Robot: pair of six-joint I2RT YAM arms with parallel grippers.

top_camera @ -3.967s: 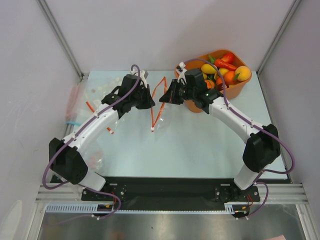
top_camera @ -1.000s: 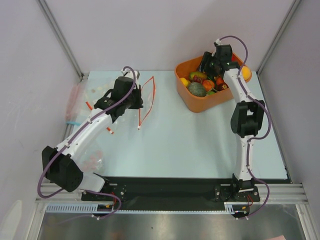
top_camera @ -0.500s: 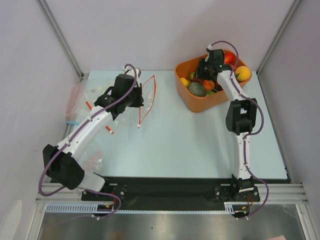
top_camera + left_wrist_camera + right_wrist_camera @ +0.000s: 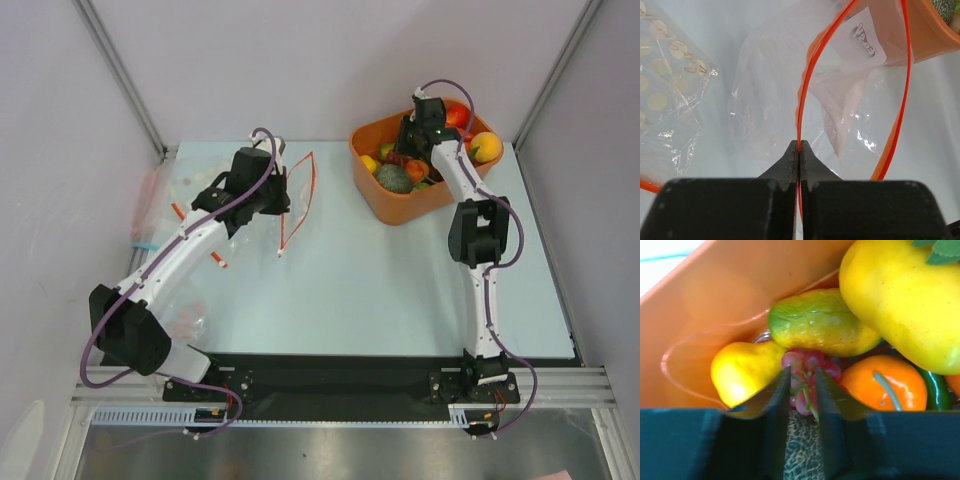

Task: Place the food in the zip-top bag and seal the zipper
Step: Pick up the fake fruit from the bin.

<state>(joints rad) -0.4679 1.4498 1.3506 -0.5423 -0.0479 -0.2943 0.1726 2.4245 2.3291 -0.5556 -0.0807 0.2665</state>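
Desk (image 4: 380,290): pale blue-green top between grey walls (image 4: 60,120); my two arms reach out from its near edge.
Left jaws: pressed fully together on the zipper (image 4: 801,100), with one of its two strips pinched right at my fingertips (image 4: 790,162).
Bag (image 4: 850,115): clear and crinkly, hanging from that pinch over the far left-centre of the desk, well apart from the tub. Whether its bottom touches the desk I cannot tell.
Mouth: open. The free strip bows away to the right of the held one, and from above the two make a thin red lens-shaped loop.
Sticker (image 4: 866,42): white, on the bag wall near the mouth.
Tub (image 4: 400,212): orange, at the far right of the desk, holding all the food (image 4: 420,168).
Right jaws: down inside the tub, drawn to a narrow gap on the grapes (image 4: 810,365), whose stem and lowest berries sit between my tips.
Neighbours: a yellow pear (image 4: 742,370) touches the grapes on the left, a green fruit (image 4: 820,322) lies above, an orange (image 4: 880,382) is just right, and a big mango (image 4: 900,300) is at the upper right.
Netted melon: grey-green, near the tub's front wall.
Sheets (image 4: 190,190): loose clear plastic along the desk's left side.
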